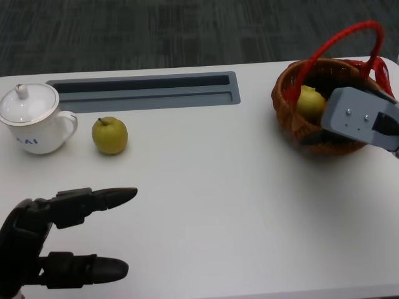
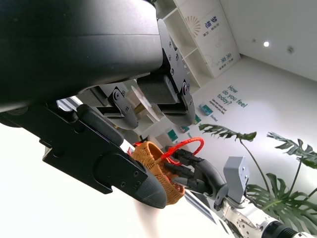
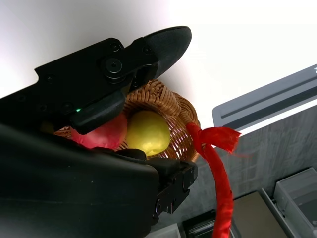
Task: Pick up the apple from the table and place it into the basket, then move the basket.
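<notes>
Basket (image 1: 293, 112): woven wicker, rough; handle (image 1: 336, 43) wrapped in red fibre, frayed. Mug (image 1: 34, 121): glossy white, probably ceramic. Table (image 1: 206, 187): smooth matt white. Forearm (image 1: 361, 118): brushed silver metal.

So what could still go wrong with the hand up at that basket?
The right hand is at the basket's rim, with a yellow-green apple and something red inside; a clumsy push might tip the basket or jostle the fruit. The red handle arches beside the hand, so fingers could snag it. Another apple sits near the lidded cup; the left hand reaching for it might knock the cup.
</notes>
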Controlling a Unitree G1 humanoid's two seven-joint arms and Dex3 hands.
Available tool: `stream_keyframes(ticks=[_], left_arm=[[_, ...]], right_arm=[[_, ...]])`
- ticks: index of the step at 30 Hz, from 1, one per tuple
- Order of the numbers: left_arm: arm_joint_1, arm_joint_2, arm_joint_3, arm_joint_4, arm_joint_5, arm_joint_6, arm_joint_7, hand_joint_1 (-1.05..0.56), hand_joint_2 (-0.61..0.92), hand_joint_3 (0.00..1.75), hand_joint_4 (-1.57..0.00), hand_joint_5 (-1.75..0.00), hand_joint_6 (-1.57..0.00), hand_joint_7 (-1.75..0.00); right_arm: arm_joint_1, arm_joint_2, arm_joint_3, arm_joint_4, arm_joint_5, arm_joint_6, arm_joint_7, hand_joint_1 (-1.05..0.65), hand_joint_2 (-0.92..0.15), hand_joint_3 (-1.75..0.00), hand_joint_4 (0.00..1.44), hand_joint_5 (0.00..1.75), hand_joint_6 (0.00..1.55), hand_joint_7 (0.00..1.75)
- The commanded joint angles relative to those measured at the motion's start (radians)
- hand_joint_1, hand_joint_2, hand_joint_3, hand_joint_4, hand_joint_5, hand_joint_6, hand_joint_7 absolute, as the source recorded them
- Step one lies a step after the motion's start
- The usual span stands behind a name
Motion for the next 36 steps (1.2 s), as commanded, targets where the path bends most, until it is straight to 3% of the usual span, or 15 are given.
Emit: stream_keyframes(ticks=[1, 8, 13, 24, 31, 36], left_arm=[[-0.01, 0.012, 0.002, 0.008, 0.003, 0.0, 0.005, -0.67, 0.72, 0.0, -0.88, 0.0, -0.83, 0.0], [-0.02, 0.011, 0.003, 0.008, 0.008, -0.002, 0.008, -0.67, 0.72, 0.0, -0.89, -0.01, -0.84, 0.0], [-0.027, 0.016, 0.001, 0.008, 0.0, 0.001, 0.003, -0.67, 0.73, 0.0, -0.89, 0.0, -0.82, 0.0], [-0.051, 0.021, -0.006, 0.04, -0.012, -0.008, -0.005, -0.64, 0.72, 0.0, -0.88, 0.0, -0.81, 0.0], [-0.077, 0.023, -0.009, 0.069, -0.013, -0.011, -0.008, -0.64, 0.72, 0.0, -0.88, 0.0, -0.82, 0.0], [-0.092, 0.024, -0.01, 0.085, -0.006, -0.014, -0.008, -0.65, 0.72, 0.0, -0.89, 0.0, -0.82, 0.0]], right_arm=[[0.017, -0.049, -0.044, -0.023, 0.055, -0.048, 0.027, -0.97, -0.82, 0.0, 0.36, 0.04, 0.32, 0.03], [0.077, -0.094, -0.089, -0.052, 0.11, -0.158, 0.024, -1.01, -0.84, -0.01, 0.45, 0.03, 0.39, 0.02], [0.138, -0.104, -0.121, -0.071, 0.145, -0.227, 0.025, -0.87, -0.79, 0.0, 0.49, 0.02, 0.42, 0.01], [0.358, -0.109, -0.196, -0.172, 0.243, -0.489, -0.003, -0.71, -0.8, 0.0, 0.53, 0.01, 0.46, 0.01], [0.51, -0.009, -0.218, -0.321, 0.403, -0.644, 0.083, -0.52, -0.77, 0.0, 0.69, 0.04, 0.63, 0.04], [0.586, 0.05, -0.2, -0.447, 0.467, -0.662, 0.146, -0.51, -0.77, -0.01, 0.72, 0.02, 0.66, 0.02]])
